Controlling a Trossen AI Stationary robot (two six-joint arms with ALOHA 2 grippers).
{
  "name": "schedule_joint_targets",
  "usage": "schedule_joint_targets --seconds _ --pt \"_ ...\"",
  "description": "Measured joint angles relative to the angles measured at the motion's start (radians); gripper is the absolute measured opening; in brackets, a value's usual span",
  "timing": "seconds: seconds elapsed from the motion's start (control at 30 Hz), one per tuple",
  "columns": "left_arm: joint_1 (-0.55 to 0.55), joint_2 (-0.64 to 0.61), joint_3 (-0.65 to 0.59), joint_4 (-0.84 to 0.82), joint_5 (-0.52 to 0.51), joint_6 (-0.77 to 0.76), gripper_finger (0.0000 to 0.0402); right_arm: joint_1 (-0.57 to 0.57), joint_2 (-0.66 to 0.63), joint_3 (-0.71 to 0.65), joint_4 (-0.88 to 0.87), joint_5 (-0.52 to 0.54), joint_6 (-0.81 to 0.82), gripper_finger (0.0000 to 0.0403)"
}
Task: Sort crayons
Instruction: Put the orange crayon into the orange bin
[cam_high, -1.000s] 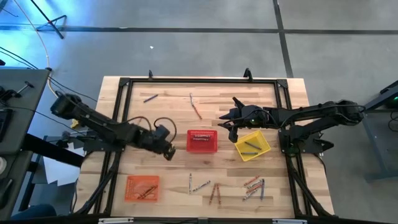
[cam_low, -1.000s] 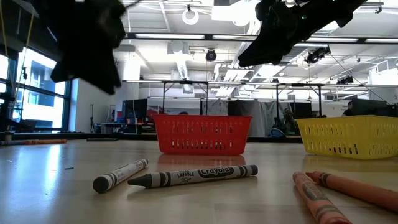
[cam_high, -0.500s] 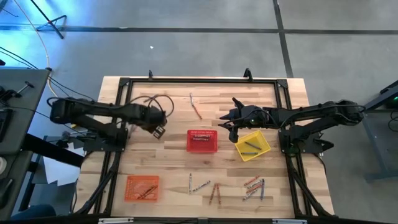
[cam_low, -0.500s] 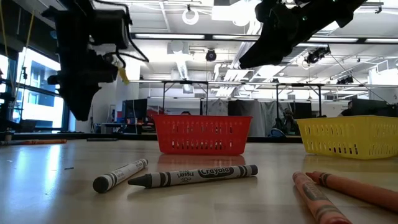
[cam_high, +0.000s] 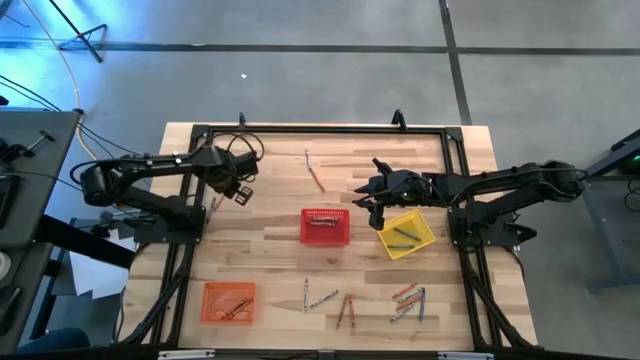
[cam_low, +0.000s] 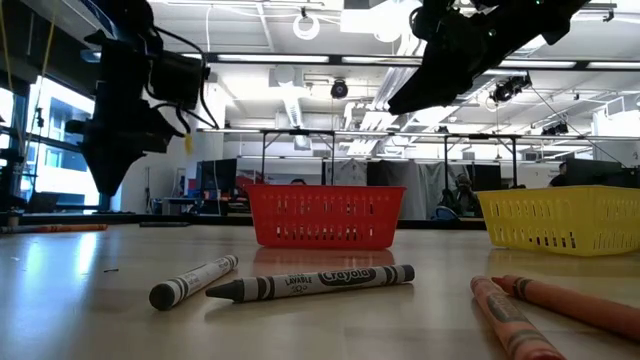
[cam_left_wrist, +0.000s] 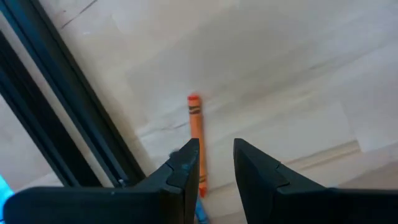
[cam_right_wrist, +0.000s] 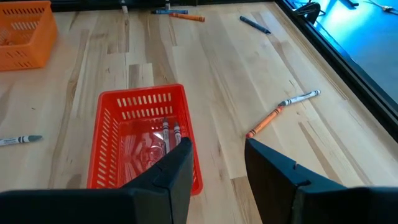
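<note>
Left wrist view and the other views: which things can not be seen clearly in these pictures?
- Orange crayon, left wrist view: it is partly hidden behind the left gripper.
- Orange basket, high view: its contents are too small to count.
- Yellow basket, low view: cut off by the picture's edge; its mesh wall hides what lies inside.
- Right gripper, low view: only a dark shape overhead.

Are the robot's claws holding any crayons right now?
No. The left gripper is open above an orange crayon on the table, with nothing between its fingers. The right gripper is open too, empty near the red basket.
</note>
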Motion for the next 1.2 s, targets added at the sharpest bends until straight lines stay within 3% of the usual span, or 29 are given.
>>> schedule_joint_targets --seconds 0.47,0.9,1.2 --pt "0.132 0.0 -0.115 0.105 0.083 0.077 0.0087 0.0 0.0 0.0 0.001 0.0 0.0 0.014" --pt "0.204 0.014 -0.118 0.108 0.115 0.049 0.0087 0.0 0.0 0.0 0.001 0.0 0.0 0.014" --pt "0.207 0.101 -0.118 0.134 0.131 0.054 0.0087 0.0 0.0 0.0 0.001 0.0 0.0 0.014"
